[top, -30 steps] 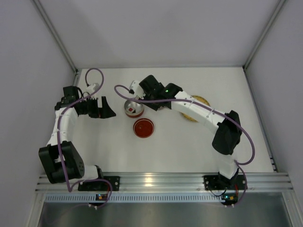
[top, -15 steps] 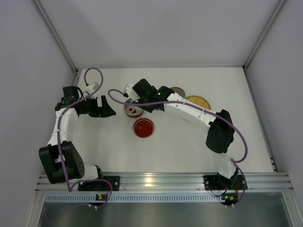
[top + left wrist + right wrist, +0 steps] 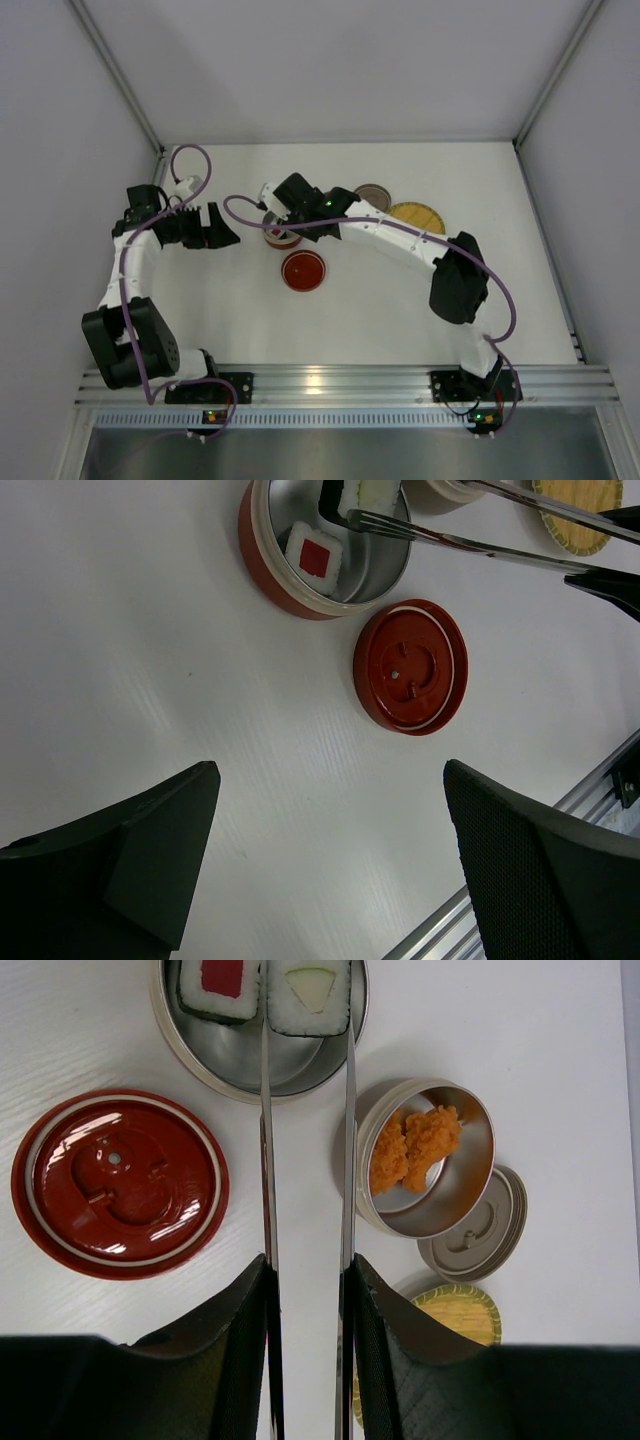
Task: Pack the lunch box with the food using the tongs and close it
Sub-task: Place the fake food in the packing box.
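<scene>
One green roll (image 3: 309, 990) has been swung left by the tongs (image 3: 348, 1160), which are pinched in the right gripper (image 3: 307, 1290), and is now held over the box (image 3: 250, 1060) beside the red roll (image 3: 220, 985). Release seems due next. The left gripper (image 3: 325, 850) is spread wide and holds nothing.

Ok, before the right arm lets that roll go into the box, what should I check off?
1. Hold on the tongs: ok, clamped in the right gripper.
2. Hold on the green roll: ok, pinched at the tips, over the box.
3. Room in the box: ok, the red roll sits to one side, bare metal beside it.
4. The left gripper out of the way: ok, open over the table.
5. The lid off the box: ok, lying beside it.
6. Green roll touching the box floor: cannot tell.
</scene>
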You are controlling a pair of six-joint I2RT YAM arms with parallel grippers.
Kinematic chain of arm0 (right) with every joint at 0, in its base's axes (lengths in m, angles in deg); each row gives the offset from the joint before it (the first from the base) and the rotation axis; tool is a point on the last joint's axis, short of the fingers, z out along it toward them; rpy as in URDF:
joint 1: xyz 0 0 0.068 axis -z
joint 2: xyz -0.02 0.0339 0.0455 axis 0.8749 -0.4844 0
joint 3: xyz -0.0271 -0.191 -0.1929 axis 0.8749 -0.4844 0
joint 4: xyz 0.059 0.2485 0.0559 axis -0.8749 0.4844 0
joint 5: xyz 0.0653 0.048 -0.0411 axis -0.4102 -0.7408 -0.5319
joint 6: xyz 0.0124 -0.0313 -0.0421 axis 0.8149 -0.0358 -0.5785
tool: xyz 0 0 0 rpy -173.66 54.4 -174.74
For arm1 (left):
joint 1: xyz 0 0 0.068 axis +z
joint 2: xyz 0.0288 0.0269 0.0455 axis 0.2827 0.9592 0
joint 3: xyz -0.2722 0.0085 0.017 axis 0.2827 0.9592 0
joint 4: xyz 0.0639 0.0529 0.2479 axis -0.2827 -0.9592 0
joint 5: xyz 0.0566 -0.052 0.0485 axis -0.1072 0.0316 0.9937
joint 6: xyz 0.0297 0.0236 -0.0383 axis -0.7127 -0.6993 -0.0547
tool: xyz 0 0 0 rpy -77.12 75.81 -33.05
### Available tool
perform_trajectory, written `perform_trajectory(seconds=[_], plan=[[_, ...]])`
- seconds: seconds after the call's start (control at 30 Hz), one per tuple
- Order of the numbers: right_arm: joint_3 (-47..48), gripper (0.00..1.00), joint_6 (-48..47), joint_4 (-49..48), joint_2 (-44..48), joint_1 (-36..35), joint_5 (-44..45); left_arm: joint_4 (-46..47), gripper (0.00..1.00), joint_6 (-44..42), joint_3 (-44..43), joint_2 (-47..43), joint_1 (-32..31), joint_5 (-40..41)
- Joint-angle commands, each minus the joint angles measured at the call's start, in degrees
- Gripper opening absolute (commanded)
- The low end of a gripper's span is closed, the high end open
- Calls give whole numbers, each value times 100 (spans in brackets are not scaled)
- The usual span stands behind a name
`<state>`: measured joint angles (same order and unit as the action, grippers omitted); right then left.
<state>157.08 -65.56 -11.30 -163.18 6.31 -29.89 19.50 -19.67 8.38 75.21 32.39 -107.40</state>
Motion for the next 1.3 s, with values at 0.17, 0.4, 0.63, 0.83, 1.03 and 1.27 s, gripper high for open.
perform_trajectory(seconds=[0.17, 0.4, 0.63, 0.83, 1.03, 1.27], plan=[[129, 31, 161, -474, -56, -118, 250, 545, 98, 263, 92, -225, 214, 44], [129, 31, 240, -491, -170, -118, 223, 597, 98, 263, 144, -260, 214, 97], [164, 31, 258, -482, -249, -118, 206, 606, 98, 228, 162, -278, 214, 132], [164, 32, 285, -456, -293, -127, 127, 633, 98, 237, 162, -243, 214, 132], [182, 47, 311, -412, -258, -127, 91, 641, 98, 219, 189, -243, 214, 132], [226, 52, 337, -359, -170, -127, 21, 615, 98, 202, 197, -234, 214, 115]])
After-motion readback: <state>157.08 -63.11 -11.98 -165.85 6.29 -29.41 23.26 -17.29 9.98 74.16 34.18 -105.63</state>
